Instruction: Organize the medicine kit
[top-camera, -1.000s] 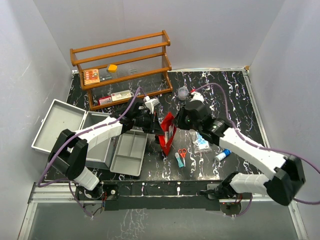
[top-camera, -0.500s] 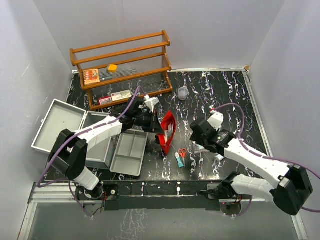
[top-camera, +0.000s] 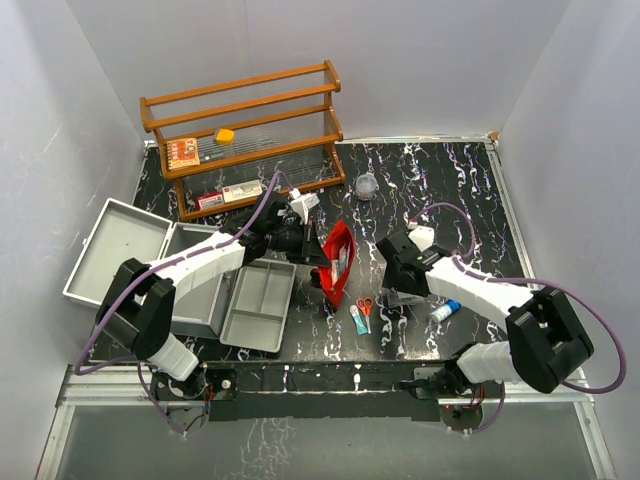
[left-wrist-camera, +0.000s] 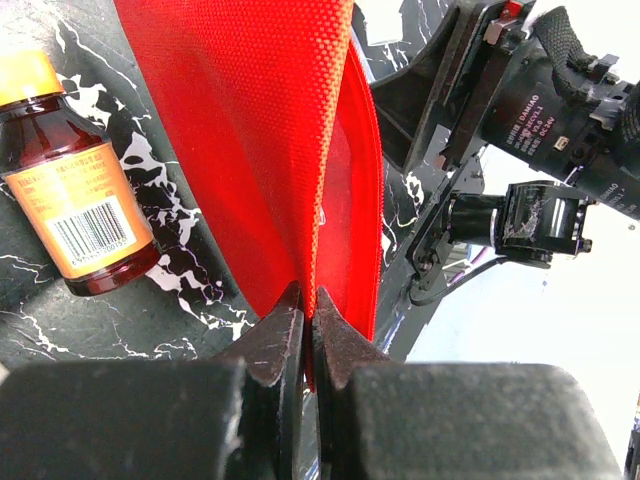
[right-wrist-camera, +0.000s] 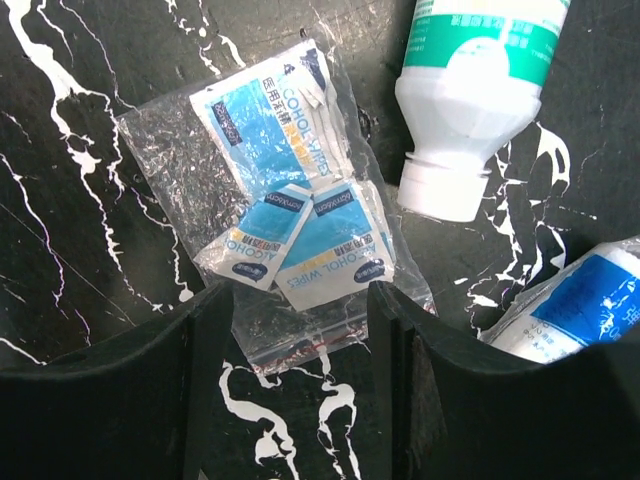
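The medicine kit (top-camera: 190, 262) is a silver-grey metal case at the left with its lid (top-camera: 115, 247) open. Its grey three-compartment tray (top-camera: 258, 305) lies beside it. My left gripper (left-wrist-camera: 308, 312) is shut on the edge of a red fabric pouch (left-wrist-camera: 260, 130) and holds it upright at mid-table (top-camera: 337, 262). My right gripper (right-wrist-camera: 300, 335) is open and low over a clear bag of alcohol wipes (right-wrist-camera: 290, 225), one finger at each side of the bag's near end. In the top view it (top-camera: 402, 282) is to the right of the pouch.
A brown medicine bottle (left-wrist-camera: 75, 195) lies beside the pouch. A white bottle with a green label (right-wrist-camera: 475, 100) and a blue-labelled tube (right-wrist-camera: 590, 300) lie by the wipes. Red scissors (top-camera: 365, 305) and a teal item (top-camera: 356, 320) lie in front. A wooden rack (top-camera: 245, 135) stands at the back, a clear cup (top-camera: 367, 185) beside it.
My right arm has left the red pouch and moved right and down to the bag of wipes. My left gripper has kept its hold on the pouch.
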